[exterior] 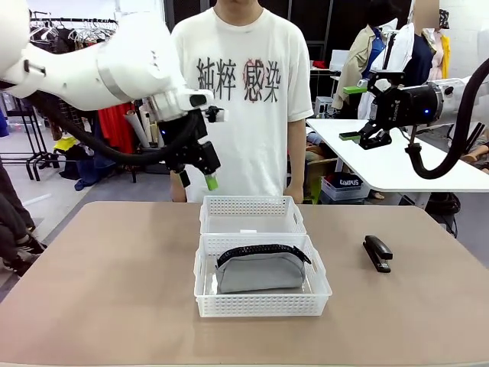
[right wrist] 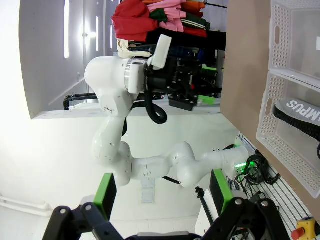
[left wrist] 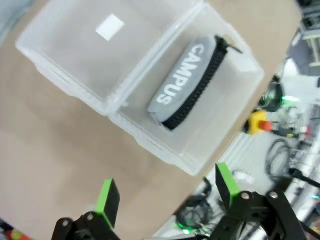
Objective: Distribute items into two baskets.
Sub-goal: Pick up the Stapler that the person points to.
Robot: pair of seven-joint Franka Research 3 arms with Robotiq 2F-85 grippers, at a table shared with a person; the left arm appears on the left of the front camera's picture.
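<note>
The grey pencil pouch (exterior: 260, 269) with its black zipper lies in the near basket (exterior: 205, 294). In the left wrist view the pouch (left wrist: 181, 82) shows white "CAMPUS" print. The far basket (exterior: 252, 206) holds only a white sticker (left wrist: 110, 26) on its base. On the table right of the baskets lies the black stapler (exterior: 377, 253). My left gripper (exterior: 198, 180) hangs open above the table, just left of the far basket; between its fingers (left wrist: 167, 192) there is nothing. My right gripper (exterior: 351, 113) is open high at the right, well above the stapler, and holds nothing (right wrist: 162, 190).
A person in a white printed T-shirt (exterior: 241, 84) stands at the far edge of the tan table (exterior: 107, 290), arms down. The two baskets touch end to end in the middle. A white table (exterior: 397, 164) stands behind at the right.
</note>
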